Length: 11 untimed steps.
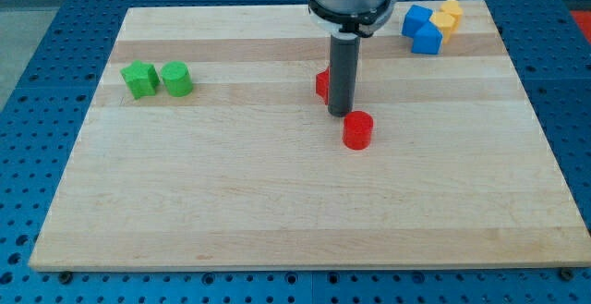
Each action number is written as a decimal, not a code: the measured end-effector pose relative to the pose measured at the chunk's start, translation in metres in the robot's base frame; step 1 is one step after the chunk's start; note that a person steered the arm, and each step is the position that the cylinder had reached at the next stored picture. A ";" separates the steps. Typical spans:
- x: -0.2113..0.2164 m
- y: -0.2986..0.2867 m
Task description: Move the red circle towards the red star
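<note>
A pale wooden board (277, 212) made of joined planks fills most of the view, its grain running side to side in lighter and darker bands. Beneath it lies a blue metal table (37, 73) perforated with a regular grid of small round holes, visible as strips at 9 o'clock, 3 o'clock, 6 o'clock and in the corners at 11 and 1 o'clock. Lighting is even and bright, with only soft shadows. No walls or windows are visible.
</note>
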<state>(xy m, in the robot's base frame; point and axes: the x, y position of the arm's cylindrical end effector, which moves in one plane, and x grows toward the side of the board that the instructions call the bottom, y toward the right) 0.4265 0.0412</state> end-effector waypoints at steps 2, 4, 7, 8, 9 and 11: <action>0.023 -0.032; 0.089 -0.014; 0.066 0.027; 0.058 0.018; 0.051 0.009; 0.038 0.039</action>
